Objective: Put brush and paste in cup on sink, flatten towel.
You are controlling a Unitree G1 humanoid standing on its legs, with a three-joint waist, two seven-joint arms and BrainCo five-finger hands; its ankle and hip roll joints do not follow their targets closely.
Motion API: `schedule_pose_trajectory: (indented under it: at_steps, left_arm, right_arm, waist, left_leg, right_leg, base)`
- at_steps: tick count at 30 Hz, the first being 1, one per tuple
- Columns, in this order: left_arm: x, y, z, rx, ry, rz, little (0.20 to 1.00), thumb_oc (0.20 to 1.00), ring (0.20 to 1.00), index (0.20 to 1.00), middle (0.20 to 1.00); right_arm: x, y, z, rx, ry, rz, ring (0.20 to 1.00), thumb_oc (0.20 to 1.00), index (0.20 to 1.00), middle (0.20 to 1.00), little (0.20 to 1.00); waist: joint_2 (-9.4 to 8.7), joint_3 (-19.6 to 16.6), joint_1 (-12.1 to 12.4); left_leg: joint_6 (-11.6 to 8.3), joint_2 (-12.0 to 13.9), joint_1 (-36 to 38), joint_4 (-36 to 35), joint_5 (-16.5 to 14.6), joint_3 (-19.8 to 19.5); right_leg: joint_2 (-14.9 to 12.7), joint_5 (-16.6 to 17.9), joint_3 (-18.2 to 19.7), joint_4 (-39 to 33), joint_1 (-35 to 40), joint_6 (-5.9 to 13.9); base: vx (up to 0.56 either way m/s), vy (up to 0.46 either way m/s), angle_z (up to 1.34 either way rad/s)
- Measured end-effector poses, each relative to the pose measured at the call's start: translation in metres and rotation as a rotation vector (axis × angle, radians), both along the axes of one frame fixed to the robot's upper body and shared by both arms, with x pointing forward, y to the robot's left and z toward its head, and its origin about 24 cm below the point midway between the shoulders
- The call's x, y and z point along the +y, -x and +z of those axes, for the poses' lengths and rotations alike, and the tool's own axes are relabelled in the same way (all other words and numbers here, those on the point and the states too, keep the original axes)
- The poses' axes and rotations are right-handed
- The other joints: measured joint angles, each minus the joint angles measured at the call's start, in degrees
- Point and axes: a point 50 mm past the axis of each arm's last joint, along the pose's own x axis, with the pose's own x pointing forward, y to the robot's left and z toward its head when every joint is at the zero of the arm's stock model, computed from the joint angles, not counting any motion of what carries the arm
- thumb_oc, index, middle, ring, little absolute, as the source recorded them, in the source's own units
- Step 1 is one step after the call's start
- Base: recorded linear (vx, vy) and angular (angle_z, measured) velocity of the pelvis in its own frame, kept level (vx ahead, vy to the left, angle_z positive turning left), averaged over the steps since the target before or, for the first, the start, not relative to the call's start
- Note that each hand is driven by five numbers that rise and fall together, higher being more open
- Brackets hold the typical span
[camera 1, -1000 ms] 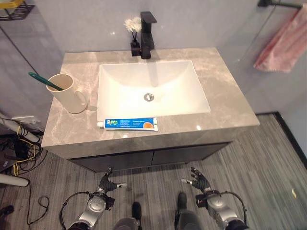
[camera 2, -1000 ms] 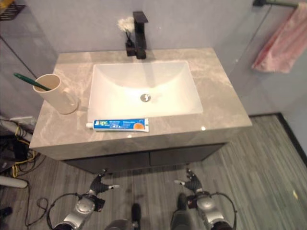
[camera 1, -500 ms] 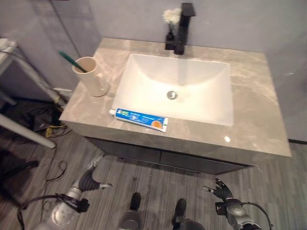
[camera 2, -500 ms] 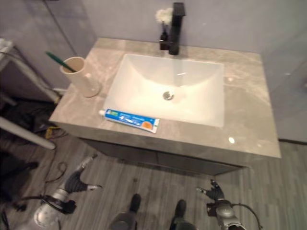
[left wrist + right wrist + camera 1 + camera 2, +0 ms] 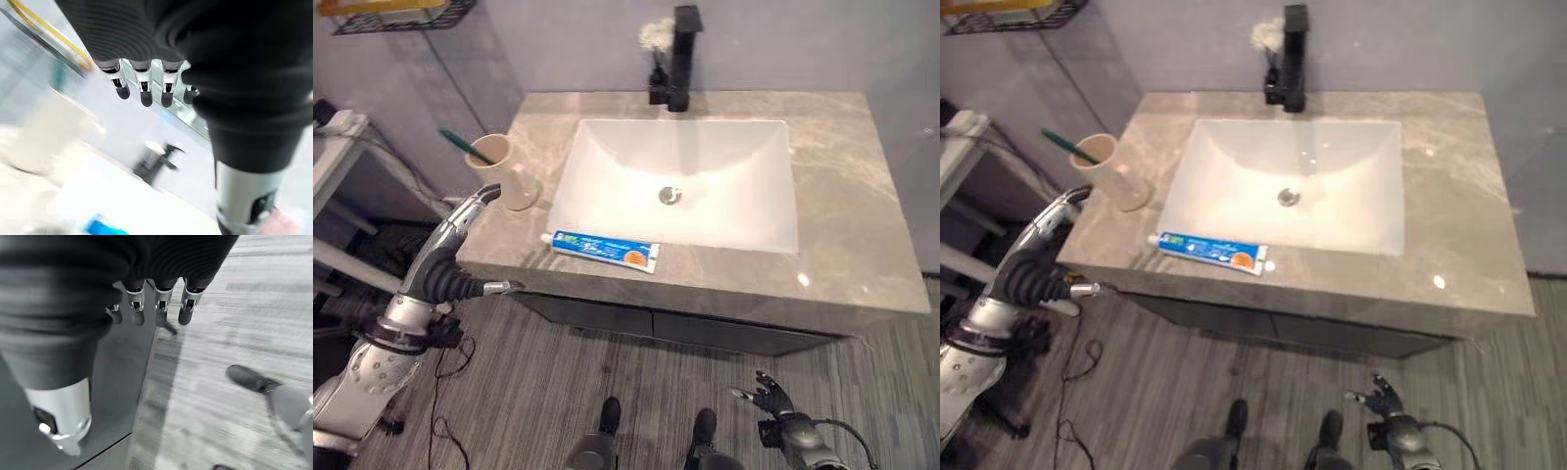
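Left eye view shows the grey stone bench (image 5: 842,186) with a white sink (image 5: 680,181) set into it. The toothpaste (image 5: 605,251) lies flat on the bench just in front of the sink's front edge: a blue and white tube with an orange patch near its wide end and a small white cap pointing toward the cup (image 5: 499,168). The cream cup stands to the left of the sink, and the green toothbrush (image 5: 460,145) already leans in it, handle sticking out over the rim. The left robot hand (image 5: 460,250) hovers left of the tube, by the bench's front corner below the cup, fingers straight and spread wide, holding nothing. The right robot hand (image 5: 766,394) hangs low over the floor, well in front of the sink, fingers loose and empty. The tube probably weighs little, feels smooth and gives when squeezed, so a hold across its middle looks safest. A pink towel is partly visible in the left wrist view.
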Motion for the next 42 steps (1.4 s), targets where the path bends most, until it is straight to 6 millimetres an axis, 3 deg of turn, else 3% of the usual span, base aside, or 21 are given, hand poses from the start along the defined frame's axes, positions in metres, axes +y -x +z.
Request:
schedule_pose_trajectory:
  at_steps: [2,5,6,9,13,17,25,27,41,42]
  left_arm:
    - [0.002,-0.003,-0.009,0.045,-0.006,0.008,1.000,1.000,1.000,1.000,1.000]
    - [0.007,-0.008,-0.020,0.097,-0.014,0.032,1.000,1.000,1.000,1.000,1.000]
    - [0.017,-0.012,-0.037,0.162,-0.016,0.092,1.000,1.000,1.000,1.000,1.000]
    - [0.027,-0.012,-0.058,0.238,-0.023,0.160,1.000,1.000,1.000,1.000,1.000]
    - [0.032,-0.011,-0.069,0.272,-0.024,0.200,1.000,1.000,1.000,1.000,1.000]
    - [0.040,-0.010,-0.068,0.254,-0.039,0.243,1.000,1.000,1.000,1.000,1.000]
    - [0.051,-0.009,-0.070,0.256,-0.014,0.307,1.000,1.000,1.000,1.000,1.000]
    - [0.052,-0.009,-0.074,0.230,0.091,0.344,1.000,1.000,1.000,1.000,1.000]
    - [0.058,-0.010,-0.071,0.224,0.267,0.367,1.000,1.000,1.000,1.000,1.000]
    - [0.059,-0.010,-0.072,0.226,0.264,0.370,0.815,0.815,0.815,0.815,0.815]
  right_arm:
    - [0.011,-0.010,0.011,-0.065,-0.009,0.077,1.000,1.000,1.000,1.000,1.000]
    - [0.015,-0.014,0.018,-0.100,-0.005,0.117,1.000,1.000,1.000,1.000,1.000]
    - [0.015,-0.015,0.023,-0.124,0.001,0.134,1.000,1.000,1.000,1.000,1.000]
    - [0.012,-0.011,0.024,-0.126,0.010,0.146,1.000,1.000,1.000,1.000,1.000]
    - [0.005,-0.006,0.024,-0.124,0.027,0.124,1.000,1.000,1.000,1.000,1.000]
    - [0.002,-0.003,0.023,-0.116,0.037,0.117,1.000,1.000,1.000,1.000,1.000]
    - [0.006,-0.016,0.032,-0.165,0.043,0.138,1.000,1.000,1.000,1.000,1.000]
    - [0.007,-0.019,0.034,-0.176,0.045,0.146,1.000,1.000,1.000,1.000,1.000]
    - [0.007,-0.022,0.036,-0.187,0.055,0.134,1.000,1.000,1.000,1.000,1.000]
    - [0.007,-0.022,0.036,-0.187,0.055,0.135,1.000,1.000,1.000,1.000,1.000]
  waist:
    - [0.16,0.08,-1.26]
    - [0.56,0.22,-2.86]
    - [0.81,0.41,-3.19]
    - [1.35,1.22,-4.60]
    - [1.29,1.68,-4.81]
    - [0.98,1.89,-5.00]
    - [-0.37,2.84,-4.85]
    - [-0.53,2.95,-4.79]
    - [-1.07,3.26,-4.73]
    - [-1.10,3.27,-4.73]
  left_leg:
    - [0.37,0.00,0.26,-0.02,-0.36,3.68]
    - [0.43,-0.09,0.34,-0.08,-0.46,5.63]
    - [0.60,-0.45,0.04,-0.10,-0.62,7.57]
    - [0.67,-0.76,-0.01,-0.29,-0.68,9.41]
    - [0.66,-0.75,-0.70,-0.44,-1.05,11.06]
    - [0.93,-0.76,-1.00,-0.43,-1.07,12.14]
    - [1.06,-0.90,-0.97,-0.17,-1.23,12.25]
    - [1.07,-0.85,-0.86,-0.23,-1.25,12.29]
    - [1.15,-0.78,-1.31,-0.24,-1.41,12.20]
    - [1.16,-0.78,-1.33,-0.23,-1.42,12.19]
  right_leg:
    - [0.01,1.14,3.75,0.30,-1.81,-0.04]
    - [0.08,1.56,5.63,0.27,-2.89,0.12]
    - [0.14,1.87,7.36,-0.09,-4.32,0.32]
    - [0.03,2.36,9.26,-0.10,-5.32,0.78]
    - [-0.03,2.70,10.93,-0.10,-6.95,1.31]
    - [0.10,2.85,11.67,-0.10,-7.66,1.36]
    - [0.03,3.34,11.65,0.35,-7.66,0.85]
    - [0.05,2.91,11.78,-0.10,-7.65,1.29]
    - [0.06,2.70,11.55,-0.09,-7.93,1.46]
    - [0.05,2.69,11.53,-0.09,-7.93,1.47]
  base:
    - [-0.04,0.073,-0.77]
    - [-0.05,0.107,-0.44]
    - [-0.03,0.088,-0.55]
    - [-0.04,0.070,-0.35]
    - [0.00,0.033,-0.24]
    - [0.03,0.009,-0.09]
    - [0.01,-0.001,-0.02]
    - [0.01,-0.008,-0.02]
    - [0.00,0.000,0.00]
    - [0.00,0.000,0.00]
